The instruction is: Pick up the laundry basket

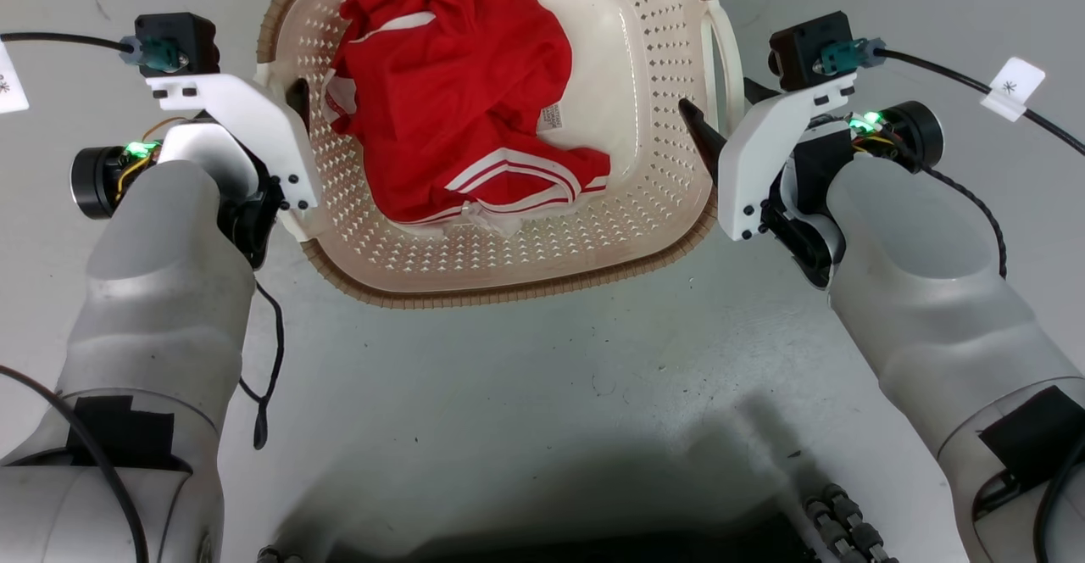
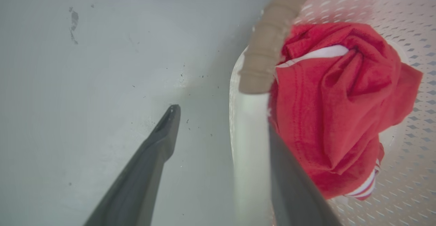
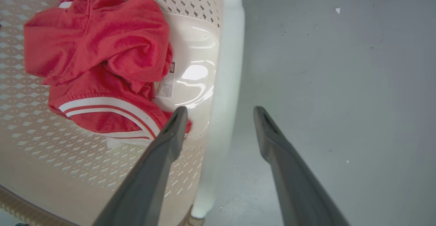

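The laundry basket stands on the grey floor at the top middle of the head view, cream and perforated with a brown rim. A red garment with white stripes lies inside. My left gripper is open at the basket's left side. In the left wrist view its fingers straddle the white left handle, with the inner fingertip hidden behind the handle. My right gripper is open too. Its fingers stand either side of the white right handle, one inside the basket and one outside.
Bare grey floor surrounds the basket. Black cables with white tags run off each wrist to the sides. The robot's dark base and its shadow lie at the bottom of the head view.
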Available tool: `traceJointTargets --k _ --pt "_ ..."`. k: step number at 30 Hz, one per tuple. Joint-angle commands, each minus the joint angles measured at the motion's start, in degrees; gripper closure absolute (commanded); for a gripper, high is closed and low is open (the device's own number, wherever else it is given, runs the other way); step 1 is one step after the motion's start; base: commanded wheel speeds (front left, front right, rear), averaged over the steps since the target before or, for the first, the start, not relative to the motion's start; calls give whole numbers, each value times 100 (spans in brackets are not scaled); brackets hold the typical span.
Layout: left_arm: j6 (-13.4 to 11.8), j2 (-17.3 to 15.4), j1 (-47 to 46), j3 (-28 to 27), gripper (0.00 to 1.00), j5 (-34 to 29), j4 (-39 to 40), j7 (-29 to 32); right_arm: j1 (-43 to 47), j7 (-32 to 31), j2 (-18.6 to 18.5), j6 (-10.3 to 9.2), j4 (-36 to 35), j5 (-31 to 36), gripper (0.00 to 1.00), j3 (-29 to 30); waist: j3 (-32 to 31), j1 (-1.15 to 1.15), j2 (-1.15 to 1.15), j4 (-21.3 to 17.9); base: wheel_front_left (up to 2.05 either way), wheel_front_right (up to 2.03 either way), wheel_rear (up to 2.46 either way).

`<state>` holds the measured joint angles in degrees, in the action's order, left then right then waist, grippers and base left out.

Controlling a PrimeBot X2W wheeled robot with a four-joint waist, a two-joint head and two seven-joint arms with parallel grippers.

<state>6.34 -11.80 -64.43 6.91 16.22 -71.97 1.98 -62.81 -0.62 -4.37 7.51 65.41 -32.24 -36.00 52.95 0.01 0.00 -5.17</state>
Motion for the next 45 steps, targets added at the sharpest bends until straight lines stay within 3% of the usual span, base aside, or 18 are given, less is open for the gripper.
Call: traceJointTargets --k 1,2,3,20,45 --pt "18 4 -89 6 52 37 -21 45 -96 -34 21 -4 34 -83 55 -35 20 -1 0 -1 0 0 0" --pt "30 34 -98 14 100 70 -34 100 -123 -24 22 -4 54 -127 91 -77 30 -1 0 0 0 0 0" --pt "46 56 -99 30 100 79 -48 140 -137 -54 27 -4 66 -183 100 -142 38 -1 0 4 0 0 0" --pt "113 168 -26 337 100 267 -143 519 -48 -242 -70 8 32 -1056 100 -898 -302 -1 0 16 0 0 0" --pt "115 326 949 877 100 1182 -178 2157 839 -2099 -439 -3 209 -2341 100 -1677 -3010 -1 0 117 0 0 0"
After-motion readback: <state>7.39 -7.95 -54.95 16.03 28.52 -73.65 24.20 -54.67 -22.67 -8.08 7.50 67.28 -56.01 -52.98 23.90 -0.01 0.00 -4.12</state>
